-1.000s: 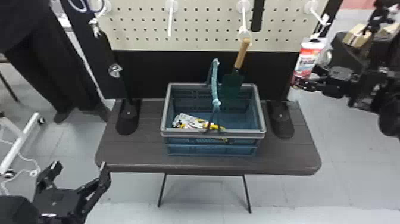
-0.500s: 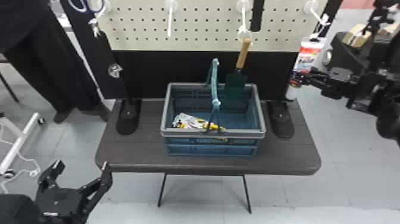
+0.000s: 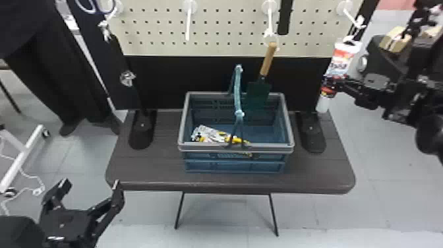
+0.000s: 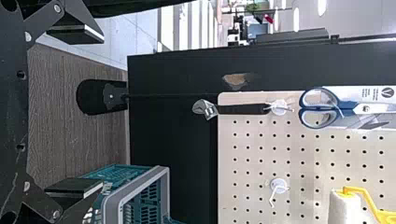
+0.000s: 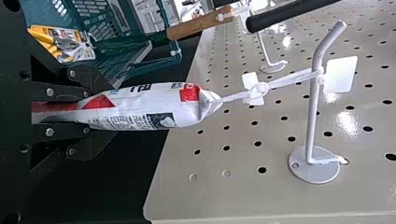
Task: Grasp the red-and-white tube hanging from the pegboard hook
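Head view: four hooks (image 3: pixel 188 23) — one basket (image 3: pixel 263 149), one trowel (image 3: pixel 258 93).

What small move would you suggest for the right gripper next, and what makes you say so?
I would probably raise the tube slightly with the right gripper, to slacken its string before easing it off the hook. The fingers are closed on the tube from both sides, but the string runs straight to the hook, looped short of its upturned tip.

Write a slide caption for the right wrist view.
Right gripper closed on the red-and-white tube hanging from a hook.
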`<state>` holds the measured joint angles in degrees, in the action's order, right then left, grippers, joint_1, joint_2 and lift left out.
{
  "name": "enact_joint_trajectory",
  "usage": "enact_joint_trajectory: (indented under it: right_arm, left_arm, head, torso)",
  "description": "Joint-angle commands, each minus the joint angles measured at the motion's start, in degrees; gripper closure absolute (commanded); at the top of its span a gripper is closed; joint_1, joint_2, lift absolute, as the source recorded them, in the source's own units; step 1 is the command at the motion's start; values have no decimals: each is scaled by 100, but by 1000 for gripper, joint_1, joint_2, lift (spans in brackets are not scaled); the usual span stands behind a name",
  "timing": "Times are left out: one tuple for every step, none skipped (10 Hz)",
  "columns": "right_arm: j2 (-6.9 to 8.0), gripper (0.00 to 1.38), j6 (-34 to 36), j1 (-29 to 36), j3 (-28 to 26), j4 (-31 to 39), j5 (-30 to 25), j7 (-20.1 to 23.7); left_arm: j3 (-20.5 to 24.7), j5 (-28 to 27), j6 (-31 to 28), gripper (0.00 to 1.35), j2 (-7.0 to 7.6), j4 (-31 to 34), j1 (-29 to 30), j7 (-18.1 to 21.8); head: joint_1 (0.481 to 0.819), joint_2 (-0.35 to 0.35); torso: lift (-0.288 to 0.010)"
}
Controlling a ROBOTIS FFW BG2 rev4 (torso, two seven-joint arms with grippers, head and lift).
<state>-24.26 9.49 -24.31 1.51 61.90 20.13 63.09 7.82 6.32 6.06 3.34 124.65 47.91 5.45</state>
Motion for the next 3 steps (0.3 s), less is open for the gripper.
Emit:
enact_joint_trajectory:
  right_arm:
    - [9, 1286, 0, -3, 7, -9, -1, -7]
    - [9, 1286, 0, -3, -2, -23, -1, -16]
    - [9, 1286, 0, -3, -2, -37, -1, -16]
  left_arm:
    - [0, 1, 0, 209, 0, 2, 11, 0]
    - [0, 9, 0, 209, 0, 2, -1, 0]
    - [0, 9, 0, 209, 0, 2, -1, 0]
  head:
    - [819, 8]
    - [819, 8]
    - [819, 8]
  torso:
    - [-100]
    - [-100]
    - [-100]
